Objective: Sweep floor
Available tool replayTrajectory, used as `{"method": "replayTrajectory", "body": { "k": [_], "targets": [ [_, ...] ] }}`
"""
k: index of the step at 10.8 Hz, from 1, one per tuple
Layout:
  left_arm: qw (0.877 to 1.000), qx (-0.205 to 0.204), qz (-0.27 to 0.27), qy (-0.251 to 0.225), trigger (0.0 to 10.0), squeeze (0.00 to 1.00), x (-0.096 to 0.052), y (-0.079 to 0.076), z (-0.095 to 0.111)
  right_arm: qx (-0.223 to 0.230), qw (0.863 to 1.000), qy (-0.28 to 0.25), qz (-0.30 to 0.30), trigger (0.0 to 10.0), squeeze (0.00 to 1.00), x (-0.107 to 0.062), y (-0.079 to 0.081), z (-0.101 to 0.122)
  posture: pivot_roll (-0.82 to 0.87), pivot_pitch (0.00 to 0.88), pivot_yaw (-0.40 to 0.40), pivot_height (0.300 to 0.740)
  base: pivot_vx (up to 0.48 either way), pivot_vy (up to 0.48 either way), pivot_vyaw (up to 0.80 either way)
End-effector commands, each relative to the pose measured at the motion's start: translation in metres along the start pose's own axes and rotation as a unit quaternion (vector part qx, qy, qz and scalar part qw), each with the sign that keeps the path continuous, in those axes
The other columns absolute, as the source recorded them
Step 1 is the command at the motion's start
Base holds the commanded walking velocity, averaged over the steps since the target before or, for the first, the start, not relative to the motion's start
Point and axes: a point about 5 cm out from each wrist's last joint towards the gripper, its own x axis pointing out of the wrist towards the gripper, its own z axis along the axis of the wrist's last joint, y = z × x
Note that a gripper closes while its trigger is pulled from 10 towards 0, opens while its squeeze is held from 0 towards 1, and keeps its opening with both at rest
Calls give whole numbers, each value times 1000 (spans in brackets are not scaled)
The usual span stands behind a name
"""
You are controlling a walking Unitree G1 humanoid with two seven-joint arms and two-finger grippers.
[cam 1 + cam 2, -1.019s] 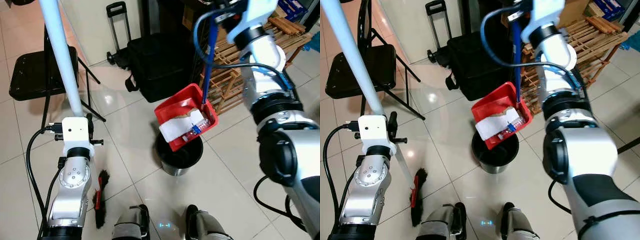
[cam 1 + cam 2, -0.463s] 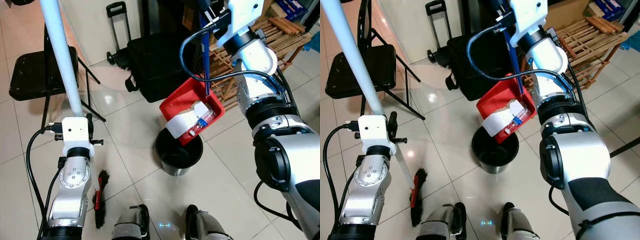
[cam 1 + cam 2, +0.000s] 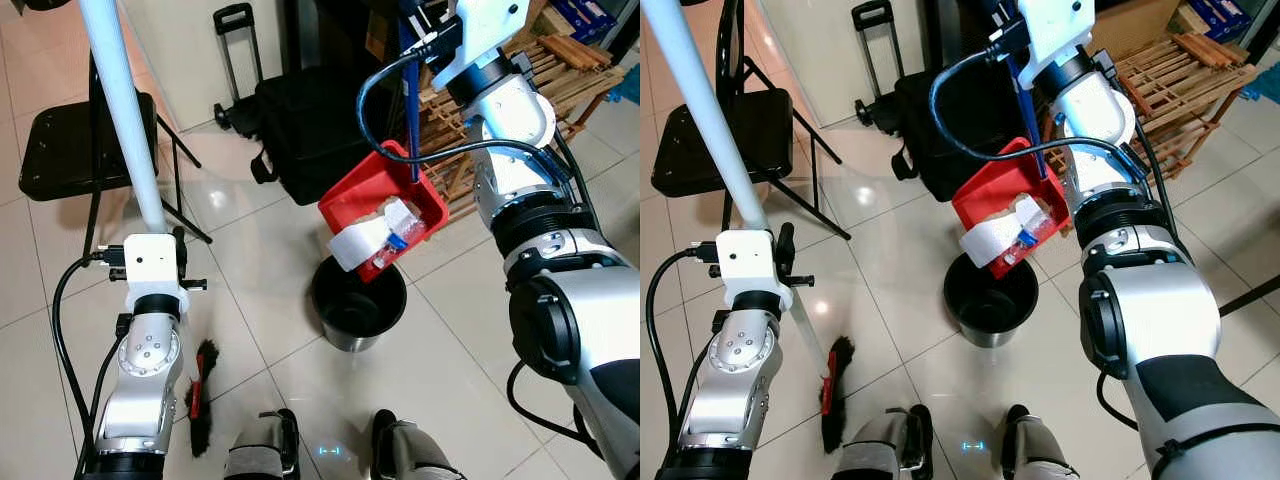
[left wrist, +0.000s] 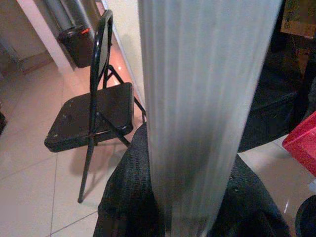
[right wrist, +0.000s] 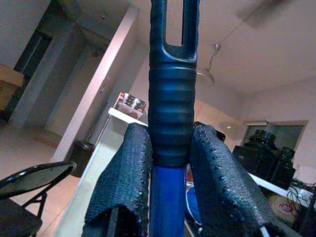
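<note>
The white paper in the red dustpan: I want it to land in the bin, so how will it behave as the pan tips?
The white paper looks thin, light and floppy; it already droops over the dustpan lip, so it will probably slide off easily. Being light, it could flutter past the black bin.

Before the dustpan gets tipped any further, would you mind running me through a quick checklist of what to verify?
1. Right pincer shut on the dustpan handle: ok, both fingers press the blue grip.
2. Red dustpan over the black bin: ok, its lower lip hangs above the opening.
3. Litter in the pan: ok, the white paper and small bottle lie at the low edge, not yet dropped.
4. Bin upright with room inside: ok, the interior looks dark and open.
5. Left pincer shut on the broom pole: ok.
6. Broom head resting on the floor by the robot's foot: ok.
</note>
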Motion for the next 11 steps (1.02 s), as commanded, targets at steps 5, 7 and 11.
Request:
{"method": "replayTrajectory", "body": {
  "k": [5, 7, 11],
  "targets": [
    [1000, 9, 8, -2, 10000, 0, 0, 7, 0, -57, 997, -54, 16, 10000, 0, 6, 1, 17, 93, 188, 75, 740, 0, 0, 0],
    [1000, 9, 8, -3, 10000, 0, 0, 6, 0, -49, 998, -41, 19, 10000, 0, 6, 3, 14, 95, 189, 74, 740, 0, 0, 0],
    [1000, 9, 8, -1, 10000, 0, -1, 7, 0, -48, 998, -25, 28, 10000, 0, 5, 8, 8, 95, 192, 72, 740, 0, 0, 0]
  ]
}}
